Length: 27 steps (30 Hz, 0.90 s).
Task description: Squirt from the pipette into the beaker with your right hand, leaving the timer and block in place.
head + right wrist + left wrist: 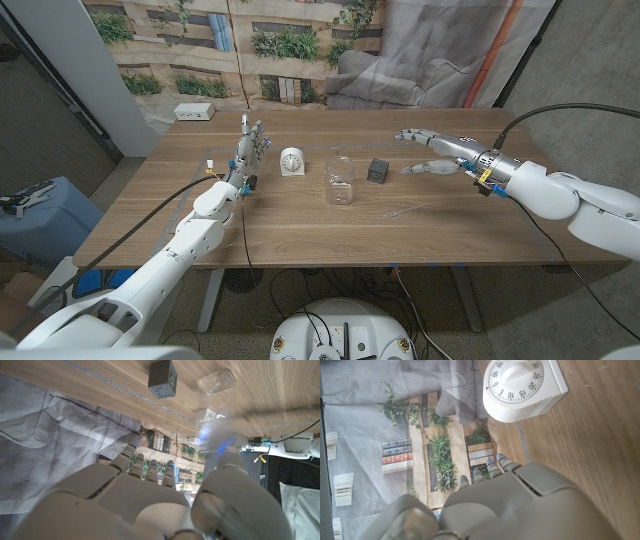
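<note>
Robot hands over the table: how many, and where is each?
2. The left hand is held level beside the timer; the right hand hovers open beyond the block, holding nothing.

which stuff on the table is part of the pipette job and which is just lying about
Part of the job:
- pipette, lying on the table in front of the beaker's right
- beaker
- right hand, open, holding nothing
- timer and block, to be left in place

Just lying about:
- white power strip at the far left edge
- left hand, waiting beside the timer
</note>
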Tool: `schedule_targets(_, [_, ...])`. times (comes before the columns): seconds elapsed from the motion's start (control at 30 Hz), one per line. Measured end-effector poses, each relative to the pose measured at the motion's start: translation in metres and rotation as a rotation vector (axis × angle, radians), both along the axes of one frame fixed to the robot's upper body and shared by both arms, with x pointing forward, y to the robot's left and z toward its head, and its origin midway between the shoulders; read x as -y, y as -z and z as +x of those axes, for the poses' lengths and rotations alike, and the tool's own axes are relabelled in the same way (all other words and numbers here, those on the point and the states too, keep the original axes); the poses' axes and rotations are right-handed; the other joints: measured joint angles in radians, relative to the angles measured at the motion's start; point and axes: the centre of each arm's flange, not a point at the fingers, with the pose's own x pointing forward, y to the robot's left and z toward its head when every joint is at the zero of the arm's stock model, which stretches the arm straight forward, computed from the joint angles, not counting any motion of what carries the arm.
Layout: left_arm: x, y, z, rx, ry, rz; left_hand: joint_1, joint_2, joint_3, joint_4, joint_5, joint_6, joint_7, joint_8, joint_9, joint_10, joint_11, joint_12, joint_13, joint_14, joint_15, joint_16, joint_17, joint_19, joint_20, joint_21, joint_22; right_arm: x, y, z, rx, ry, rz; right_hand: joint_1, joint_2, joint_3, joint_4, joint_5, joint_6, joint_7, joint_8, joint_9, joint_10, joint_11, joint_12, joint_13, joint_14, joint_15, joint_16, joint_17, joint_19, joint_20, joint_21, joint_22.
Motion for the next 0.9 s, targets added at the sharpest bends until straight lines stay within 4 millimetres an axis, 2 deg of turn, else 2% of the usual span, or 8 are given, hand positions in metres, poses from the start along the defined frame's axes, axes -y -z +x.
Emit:
schedule_targets(0.3, [0.000, 0.000, 0.000, 0.000, 0.000, 0.000, 0.000, 0.000, 0.000, 0.000, 0.000, 0.000, 0.000, 0.000, 0.000, 0.000, 0.000, 0.000, 0.000, 0.000, 0.000, 0.000, 0.000, 0.000, 0.000, 0.000, 0.000, -0.011, -0.001, -0.004, -0.023, 0.095, -0.124, 0.021, -0.021, 0.007, 0.001, 0.000, 0.005, -0.015, 0.011, 0.001, -0.014, 0.007, 0.000, 0.005, -0.012, 0.012, 0.000, 0.000, 0.006, 0.034, 0.000, 0.000])
schedule_targets(0.37, [0.000, 0.000, 0.000, 0.000, 0.000, 0.000, 0.000, 0.000, 0.000, 0.000, 0.000, 0.000, 0.000, 0.000, 0.000, 0.000, 0.000, 0.000, 0.000, 0.000, 0.000, 0.000, 0.000, 0.000, 0.000, 0.000, 0.000, -0.015, -0.001, -0.004, -0.032, 0.116, -0.149, 0.038, -0.038, 0.007, 0.001, 0.000, 0.009, -0.019, 0.011, 0.004, -0.014, 0.007, 0.000, 0.005, -0.012, 0.012, 0.000, 0.000, 0.007, 0.039, 0.000, 0.000])
schedule_targets(0.53, [0.000, 0.000, 0.000, 0.000, 0.000, 0.000, 0.000, 0.000, 0.000, 0.000, 0.000, 0.000, 0.000, 0.000, 0.000, 0.000, 0.000, 0.000, 0.000, 0.000, 0.000, 0.000, 0.000, 0.000, 0.000, 0.000, 0.000, -0.023, 0.001, -0.005, -0.044, 0.158, -0.209, 0.038, -0.037, 0.011, 0.006, 0.000, 0.020, -0.030, 0.015, 0.005, -0.014, 0.007, 0.000, 0.005, -0.016, 0.016, 0.000, 0.000, 0.015, 0.046, 0.000, 0.000])
schedule_targets(0.57, [0.000, 0.000, 0.000, -0.001, 0.000, 0.000, 0.000, 0.000, 0.000, 0.000, 0.000, 0.000, 0.000, 0.000, 0.000, 0.000, 0.000, 0.000, 0.000, 0.000, 0.000, 0.000, 0.000, 0.000, 0.000, 0.000, 0.000, -0.021, 0.002, -0.003, -0.049, 0.172, -0.214, 0.048, -0.028, 0.011, 0.006, 0.000, 0.020, -0.030, 0.016, 0.005, -0.014, 0.007, 0.000, 0.005, -0.018, 0.018, 0.000, 0.000, 0.015, 0.046, 0.000, 0.000])
schedule_targets(0.73, [0.000, 0.000, 0.000, -0.001, 0.000, 0.000, 0.000, 0.000, 0.000, 0.000, 0.000, 0.000, 0.000, 0.000, 0.000, 0.000, 0.000, 0.000, 0.000, 0.000, 0.000, 0.000, 0.000, 0.000, 0.000, 0.000, 0.000, -0.028, 0.003, -0.003, -0.062, 0.202, -0.264, 0.075, -0.037, 0.023, 0.003, 0.000, 0.020, -0.030, 0.015, 0.005, -0.014, 0.007, 0.007, 0.005, -0.018, 0.018, 0.003, -0.005, 0.028, 0.059, 0.007, 0.000])
schedule_targets(0.83, [0.000, 0.000, 0.000, -0.001, 0.000, 0.000, 0.000, 0.000, 0.000, 0.000, 0.000, 0.000, 0.000, 0.000, 0.000, 0.000, 0.000, 0.000, 0.000, 0.000, 0.000, 0.000, 0.000, 0.000, 0.000, 0.000, 0.000, -0.024, 0.004, -0.001, -0.074, 0.235, -0.279, 0.084, -0.042, 0.025, 0.003, 0.000, 0.025, -0.044, 0.023, 0.005, -0.014, 0.007, 0.007, 0.009, -0.014, 0.022, 0.007, -0.005, 0.037, 0.067, 0.008, 0.000])
schedule_targets(0.87, [0.000, 0.000, 0.000, -0.001, 0.000, 0.000, 0.000, 0.000, 0.000, 0.000, 0.000, 0.000, 0.000, 0.000, 0.000, 0.000, 0.000, 0.000, 0.000, 0.000, 0.000, 0.000, 0.000, 0.000, 0.000, 0.000, 0.000, -0.034, 0.003, -0.003, -0.069, 0.225, -0.304, 0.089, -0.047, 0.025, 0.003, 0.000, 0.025, -0.051, 0.023, 0.006, -0.013, 0.008, 0.007, 0.009, -0.012, 0.023, 0.007, -0.005, 0.044, 0.067, 0.008, 0.000])
schedule_targets(0.9, [0.000, 0.000, 0.000, -0.001, 0.000, 0.000, 0.000, 0.000, 0.000, 0.000, 0.000, 0.000, 0.000, 0.000, 0.000, 0.000, 0.000, 0.000, 0.000, 0.000, 0.000, 0.000, 0.000, 0.000, 0.000, 0.000, 0.000, -0.033, 0.003, -0.003, -0.071, 0.231, -0.307, 0.098, -0.038, 0.028, 0.006, 0.000, 0.027, -0.059, 0.023, 0.009, -0.010, 0.011, 0.011, 0.009, -0.012, 0.023, 0.007, -0.005, 0.047, 0.071, 0.008, 0.000])
